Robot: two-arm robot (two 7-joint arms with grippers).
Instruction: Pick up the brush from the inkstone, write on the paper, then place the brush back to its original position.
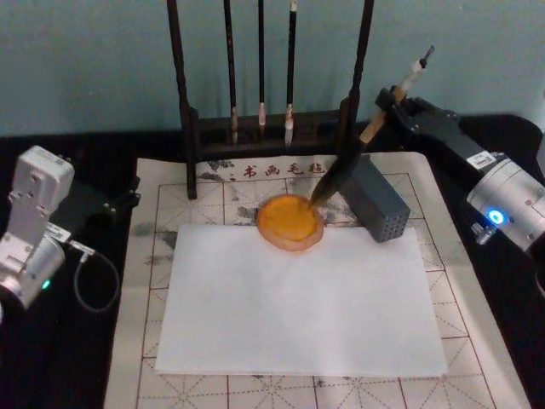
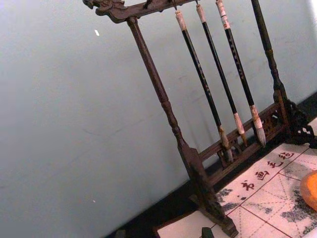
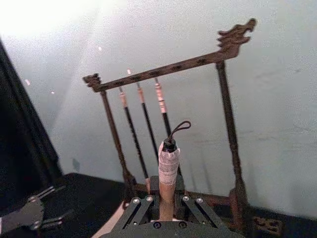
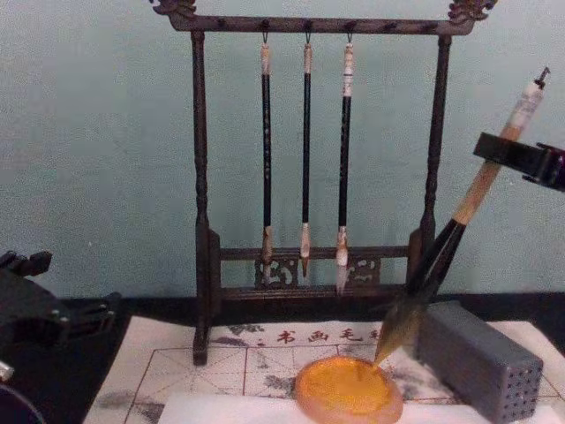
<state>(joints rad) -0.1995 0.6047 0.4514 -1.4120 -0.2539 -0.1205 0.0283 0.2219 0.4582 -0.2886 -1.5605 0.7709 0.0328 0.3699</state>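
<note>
The brush (image 1: pixel 345 166) leans steeply, with my right gripper (image 1: pixel 393 98) shut on its tan handle just below the white end cap. Its dark bristle tip sits at the right rim of the orange inkstone (image 1: pixel 289 221); whether it touches the dish I cannot tell. From the chest, the brush (image 4: pixel 468 199) slants down from the right gripper (image 4: pixel 512 155) to the inkstone (image 4: pixel 347 389). In the right wrist view the taped cap and loop of the brush (image 3: pixel 168 163) stick up between the fingers. The white paper (image 1: pixel 298 307) lies blank in front of the inkstone. My left gripper (image 1: pixel 119 200) rests open at the table's left.
A dark wooden rack (image 1: pixel 264 128) with three thin hanging brushes stands right behind the inkstone. A grey block with holes (image 1: pixel 375 200) lies just right of the dish, under the tilted brush. A gridded felt mat (image 1: pixel 477 341) lies under the paper.
</note>
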